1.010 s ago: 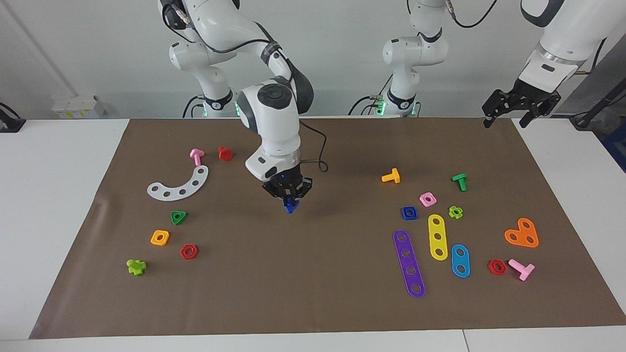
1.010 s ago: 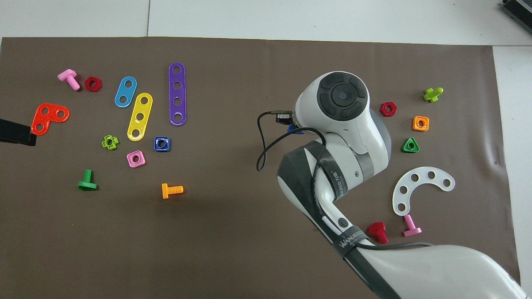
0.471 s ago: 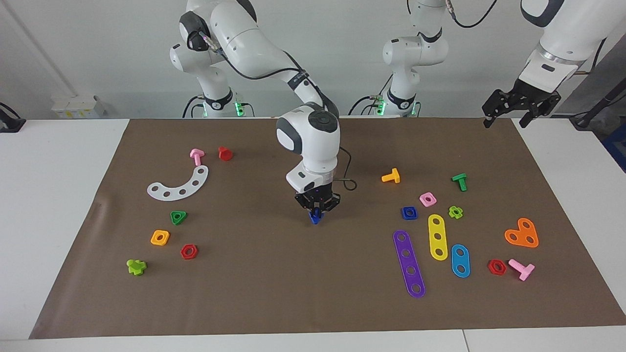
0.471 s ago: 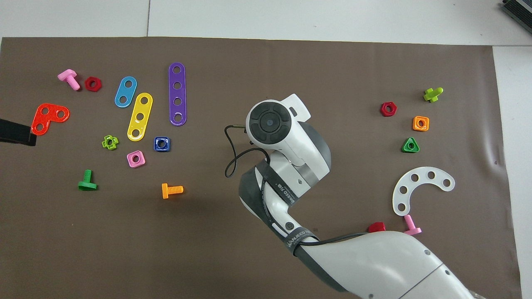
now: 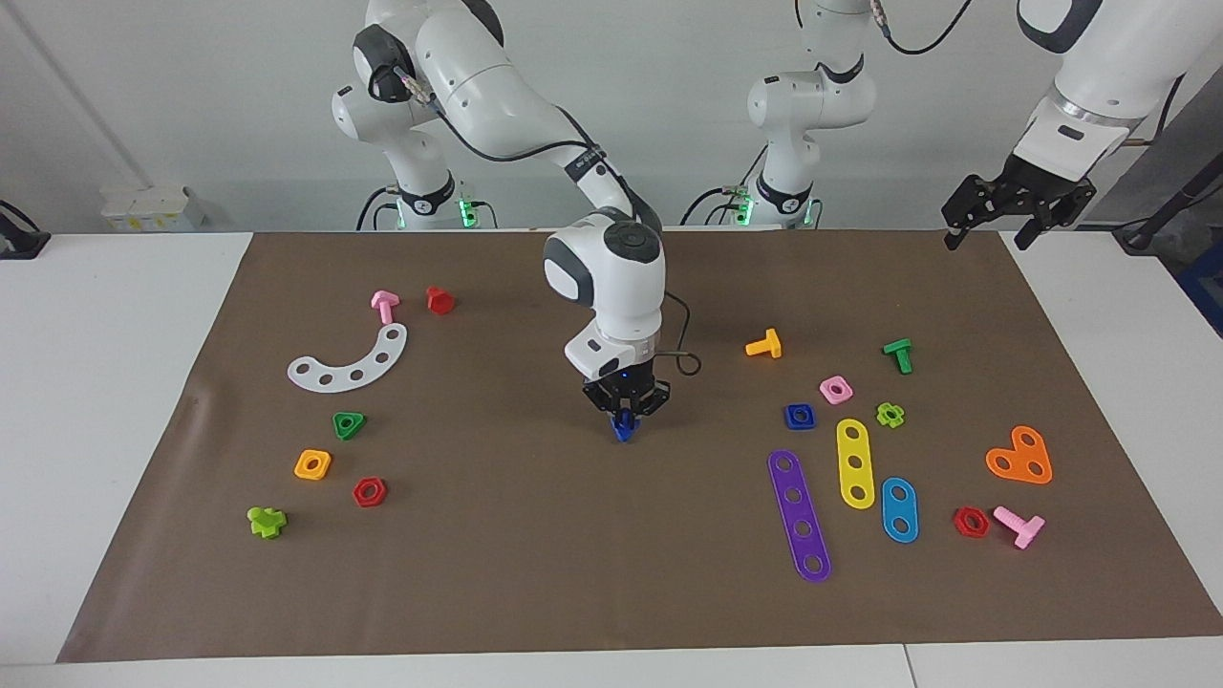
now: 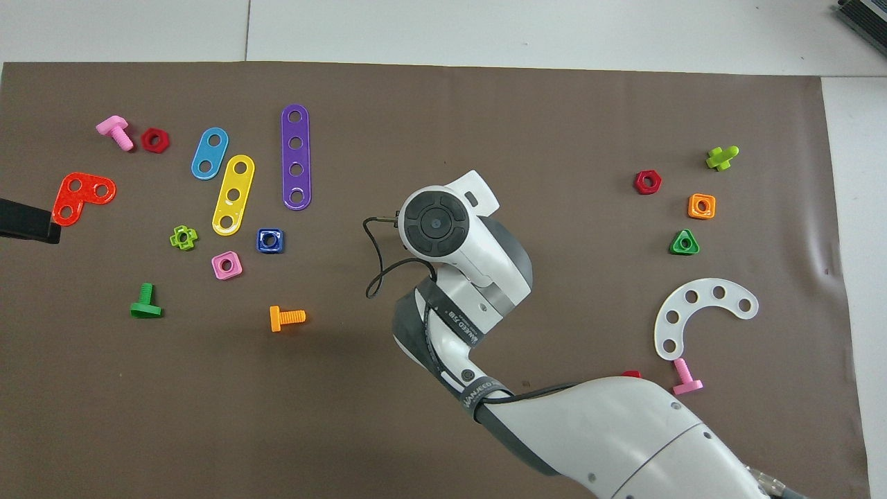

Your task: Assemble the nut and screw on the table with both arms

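Observation:
My right gripper (image 5: 624,413) is shut on the blue triangular nut and holds it, pointing down, at or just above the middle of the brown mat (image 5: 535,573). In the overhead view the right arm's wrist (image 6: 435,224) hides both the gripper and the triangular nut. The blue square nut (image 5: 800,416) lies flat on the mat toward the left arm's end, beside the pink square nut (image 5: 836,389); it also shows in the overhead view (image 6: 269,240). My left gripper (image 5: 994,227) waits, open and empty, raised over the mat's corner at the left arm's end.
Near the blue square nut lie an orange screw (image 5: 764,345), a green screw (image 5: 898,354), a purple strip (image 5: 799,515), a yellow strip (image 5: 855,462) and a blue strip (image 5: 899,509). Toward the right arm's end lie a white curved strip (image 5: 350,361), a green triangular nut (image 5: 349,424) and an orange square nut (image 5: 312,464).
My right gripper has carried the blue triangular nut toward the left arm's end, to the middle of the mat, and slightly lower. The left arm has not moved.

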